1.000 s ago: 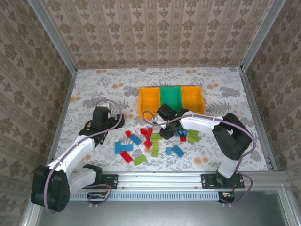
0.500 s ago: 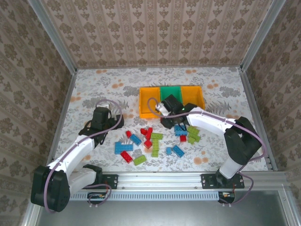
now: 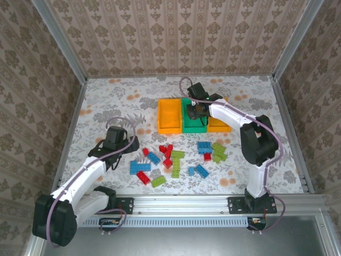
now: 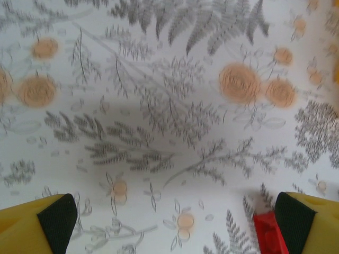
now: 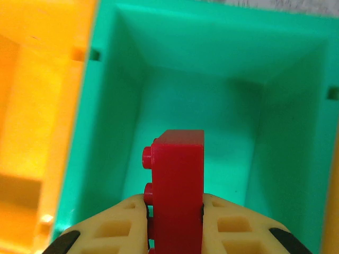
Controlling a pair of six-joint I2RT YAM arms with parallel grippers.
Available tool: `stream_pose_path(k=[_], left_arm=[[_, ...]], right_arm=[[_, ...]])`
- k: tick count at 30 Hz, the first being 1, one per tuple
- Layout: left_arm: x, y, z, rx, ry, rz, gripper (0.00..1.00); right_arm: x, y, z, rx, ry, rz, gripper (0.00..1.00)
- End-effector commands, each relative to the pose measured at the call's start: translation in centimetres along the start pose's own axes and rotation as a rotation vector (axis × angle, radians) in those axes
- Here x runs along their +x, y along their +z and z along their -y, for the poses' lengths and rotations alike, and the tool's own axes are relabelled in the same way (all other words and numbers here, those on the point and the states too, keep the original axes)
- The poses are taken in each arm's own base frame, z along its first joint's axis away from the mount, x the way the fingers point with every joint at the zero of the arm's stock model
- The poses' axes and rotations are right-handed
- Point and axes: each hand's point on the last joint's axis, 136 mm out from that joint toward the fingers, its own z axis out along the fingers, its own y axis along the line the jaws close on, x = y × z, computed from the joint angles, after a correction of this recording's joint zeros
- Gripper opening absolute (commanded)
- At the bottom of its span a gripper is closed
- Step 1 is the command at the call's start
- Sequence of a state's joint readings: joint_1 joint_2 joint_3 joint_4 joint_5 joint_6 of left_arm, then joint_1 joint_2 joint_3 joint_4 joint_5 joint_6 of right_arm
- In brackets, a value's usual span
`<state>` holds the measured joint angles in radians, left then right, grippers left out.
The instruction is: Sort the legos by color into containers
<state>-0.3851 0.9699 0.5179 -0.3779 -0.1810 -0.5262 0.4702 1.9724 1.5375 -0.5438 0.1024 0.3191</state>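
over green open-topped plastic bin [image 5: 212, 47]: right gripper [image 5: 175, 209] clamped on small red studded plastic brick [image 5: 177, 174]. step, seemingly: drop-off; next calls for release. left gripper [image 4: 172, 214] wide, empty.

Right gripper [image 3: 195, 112] now over green bin [image 5: 212, 47]

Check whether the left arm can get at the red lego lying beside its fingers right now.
Probably yes. The left fingers are spread open above the table, and the red lego lies right beside one of them with nothing over it.
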Motion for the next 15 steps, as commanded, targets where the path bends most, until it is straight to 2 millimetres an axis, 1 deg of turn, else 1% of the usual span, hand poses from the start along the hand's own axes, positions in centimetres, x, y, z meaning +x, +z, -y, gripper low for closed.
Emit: stream_pose_path(k=[1,3,5,6,8,12,15], left_arm=[[3.0,-0.2,-0.8,-0.033,-0.036,-0.094,1.00],[4.0,-0.4,-0.4,-0.017,-0.025,-0.123,1.00],[4.9,-0.6,-0.6,-0.026,-0.038,-0.154,1.00],[5.4,-0.8,0.0,-0.010,-0.024,-0.171,1.00],[6.5,-0.9,0.4,0.003,-0.025,-0.207,0.99],[7.9,-1.1,0.9,0.025,-0.017,-0.241,0.97],[9.0,-1.2,0.9,0.016,-0.032,-0.271,0.95]], right_arm=[[1.1,1.1,0.8,0.077,0.063,-0.080,0.22],[1.1,1.5,1.0,0.094,0.072,-0.086,0.24],[1.1,1.7,1.0,0.098,0.075,-0.090,0.28],[1.1,1.8,1.0,0.098,0.076,-0.090,0.29],[1.3,2.0,1.0,0.102,0.076,-0.097,0.32],[1.6,2.0,1.1,0.104,0.080,-0.103,0.39],[1.6,1.8,1.1,0.101,0.086,-0.098,0.47]])
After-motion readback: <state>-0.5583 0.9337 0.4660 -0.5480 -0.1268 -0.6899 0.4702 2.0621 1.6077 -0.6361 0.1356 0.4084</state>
